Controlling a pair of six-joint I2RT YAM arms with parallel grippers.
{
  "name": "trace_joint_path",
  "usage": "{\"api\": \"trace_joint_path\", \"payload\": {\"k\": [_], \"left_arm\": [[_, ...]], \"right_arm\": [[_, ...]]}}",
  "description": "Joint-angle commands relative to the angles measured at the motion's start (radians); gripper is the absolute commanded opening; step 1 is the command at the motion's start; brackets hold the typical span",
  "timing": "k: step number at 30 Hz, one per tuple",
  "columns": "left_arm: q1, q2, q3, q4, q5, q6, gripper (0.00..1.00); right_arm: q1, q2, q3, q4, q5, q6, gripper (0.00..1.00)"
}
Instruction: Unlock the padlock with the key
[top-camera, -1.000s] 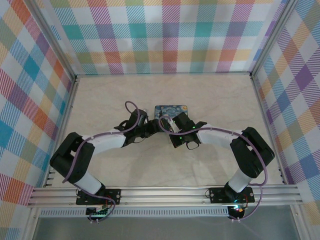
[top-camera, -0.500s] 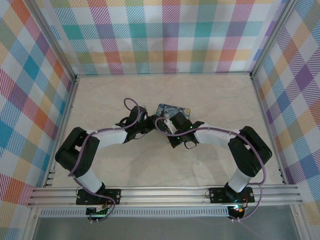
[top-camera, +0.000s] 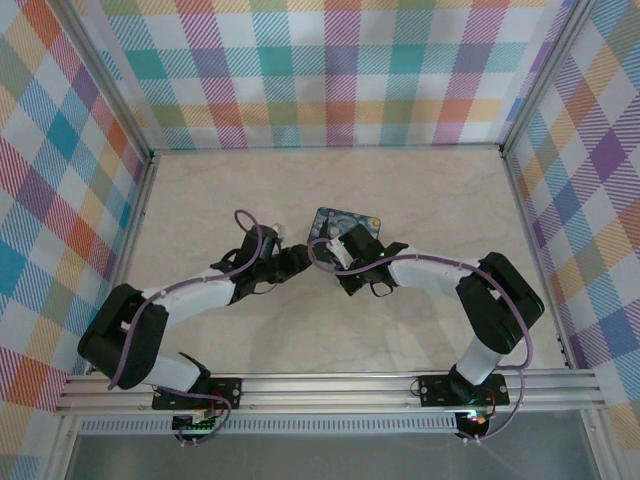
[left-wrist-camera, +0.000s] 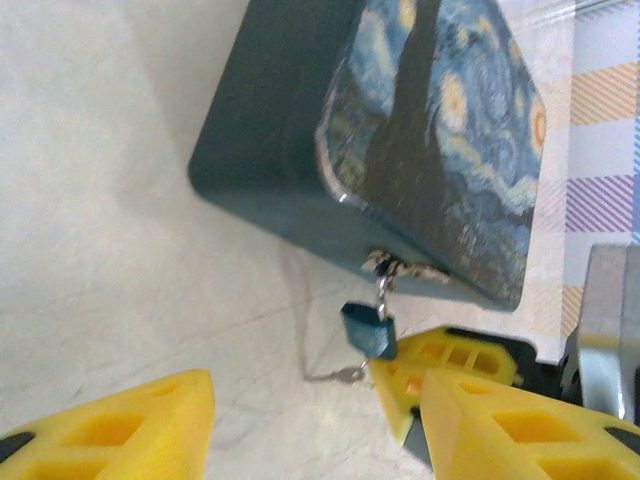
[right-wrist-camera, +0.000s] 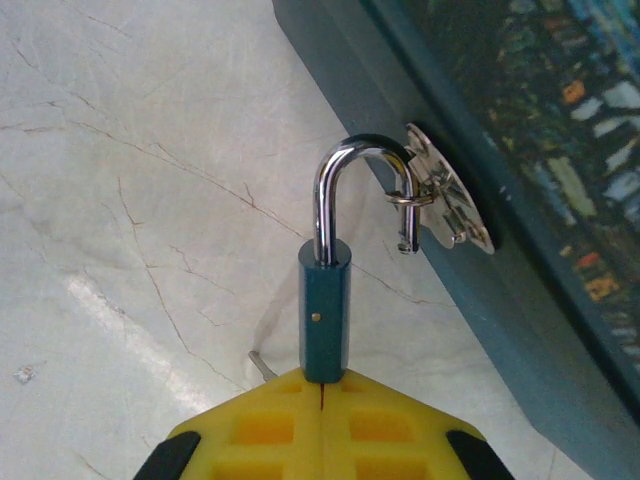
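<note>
R claw (right-wrist-camera: 322, 385) clamped tight on the blue body of the padlock (right-wrist-camera: 323, 295), yellow fingers (right-wrist-camera: 250, 430) meeting w/ no gap. Shackle (right-wrist-camera: 345, 165) is hooked thru the ring of the latch (right-wrist-camera: 445, 205) on the side of the dark blue tin (right-wrist-camera: 520, 230). One leg sits in the body, the other leg's tip hangs free.

L claw (left-wrist-camera: 315, 400) approx half open, nothing in it, hovering low just beside the padlock, facing the tin.

Key (left-wrist-camera: 343, 376) lies flat on the table (top-camera: 420, 190), right below the padlock, just beside R claw's finger. Tin sits mid-table, both claws at its near side.
</note>
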Motion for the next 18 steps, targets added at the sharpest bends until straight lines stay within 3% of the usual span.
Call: {"api": "trace_joint_path", "payload": {"k": [1, 9, 18], "left_arm": [[0.006, -0.055, -0.030, -0.061, 0.007, 0.014, 0.57], [0.005, -0.054, -0.024, -0.097, 0.041, 0.000, 0.57], [0.003, -0.079, -0.025, -0.125, 0.056, 0.005, 0.58]], "right_arm": [[0.006, -0.006, 0.018, -0.034, 0.017, -0.045, 0.00], [0.006, 0.011, 0.069, -0.174, -0.018, -0.090, 0.00], [0.007, 0.008, 0.059, -0.164, -0.021, -0.119, 0.00]]}}
